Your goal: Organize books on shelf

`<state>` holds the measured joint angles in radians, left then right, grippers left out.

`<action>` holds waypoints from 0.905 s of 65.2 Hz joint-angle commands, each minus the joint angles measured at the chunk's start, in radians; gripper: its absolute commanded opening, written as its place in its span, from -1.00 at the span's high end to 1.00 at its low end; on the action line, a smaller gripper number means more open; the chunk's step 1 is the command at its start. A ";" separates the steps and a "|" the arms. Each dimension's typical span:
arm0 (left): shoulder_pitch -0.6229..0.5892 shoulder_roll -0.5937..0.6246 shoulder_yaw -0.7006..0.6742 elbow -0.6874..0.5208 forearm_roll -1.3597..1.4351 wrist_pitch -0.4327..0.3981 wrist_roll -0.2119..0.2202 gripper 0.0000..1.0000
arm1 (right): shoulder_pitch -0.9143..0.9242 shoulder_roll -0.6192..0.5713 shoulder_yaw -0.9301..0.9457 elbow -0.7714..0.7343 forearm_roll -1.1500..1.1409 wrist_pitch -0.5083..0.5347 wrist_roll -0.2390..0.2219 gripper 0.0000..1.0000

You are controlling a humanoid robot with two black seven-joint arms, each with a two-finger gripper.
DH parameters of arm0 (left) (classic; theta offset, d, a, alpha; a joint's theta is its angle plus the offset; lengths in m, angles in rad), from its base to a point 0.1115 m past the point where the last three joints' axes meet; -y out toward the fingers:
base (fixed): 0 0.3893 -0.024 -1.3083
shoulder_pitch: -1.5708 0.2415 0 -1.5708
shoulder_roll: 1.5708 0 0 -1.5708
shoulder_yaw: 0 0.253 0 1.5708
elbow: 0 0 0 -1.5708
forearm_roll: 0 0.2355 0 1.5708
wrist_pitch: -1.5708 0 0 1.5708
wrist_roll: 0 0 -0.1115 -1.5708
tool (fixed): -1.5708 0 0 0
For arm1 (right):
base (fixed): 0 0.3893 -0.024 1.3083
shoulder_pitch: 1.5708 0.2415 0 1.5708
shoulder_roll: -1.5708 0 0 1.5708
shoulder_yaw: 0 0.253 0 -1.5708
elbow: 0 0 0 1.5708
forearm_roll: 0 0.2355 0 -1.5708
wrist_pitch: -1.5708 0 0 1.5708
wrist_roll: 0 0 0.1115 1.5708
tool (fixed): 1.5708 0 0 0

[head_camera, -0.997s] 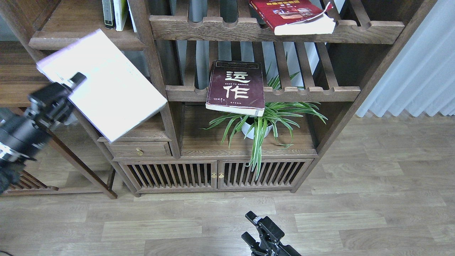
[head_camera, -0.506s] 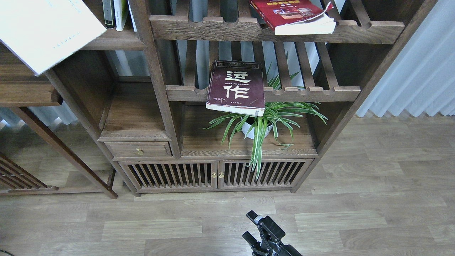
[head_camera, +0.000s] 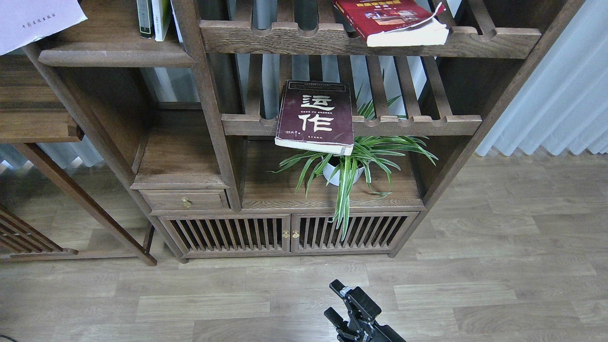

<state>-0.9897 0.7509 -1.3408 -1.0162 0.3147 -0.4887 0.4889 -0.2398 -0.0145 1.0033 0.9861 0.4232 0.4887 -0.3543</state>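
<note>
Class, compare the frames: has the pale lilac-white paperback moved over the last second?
Yes. The pale lilac-white paperback moved up and left, now at the corner above the solid dark-brown wooden shelf board.

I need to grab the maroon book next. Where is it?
In the head view, the maroon book lies mid-frame on the middle slatted rack, overhanging its front rail, directly above the potted plant.

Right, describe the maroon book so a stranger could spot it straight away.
Start at the big wooden bookcase and find the middle slatted rack above the potted plant. The maroon book lies flat on that rack, its front edge overhanging the rail. Large white Chinese characters on its cover set it apart from the red book one rack higher.
</note>
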 commanded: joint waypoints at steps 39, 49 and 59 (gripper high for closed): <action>-0.204 -0.116 0.035 0.104 0.310 0.000 0.000 0.90 | 0.100 0.010 -0.003 0.013 0.075 0.000 -0.002 -1.00; -0.185 -0.107 0.006 0.110 0.277 0.000 0.000 0.90 | 0.123 0.010 -0.005 0.014 0.080 0.000 -0.002 -1.00; -0.182 -0.108 0.031 0.150 0.109 0.000 0.000 0.91 | 0.143 0.007 -0.002 0.014 0.085 0.000 -0.003 -1.00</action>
<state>-1.1746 0.6444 -1.3282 -0.8900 0.5387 -0.4888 0.4887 -0.1096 -0.0045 0.9997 0.9998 0.5056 0.4887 -0.3566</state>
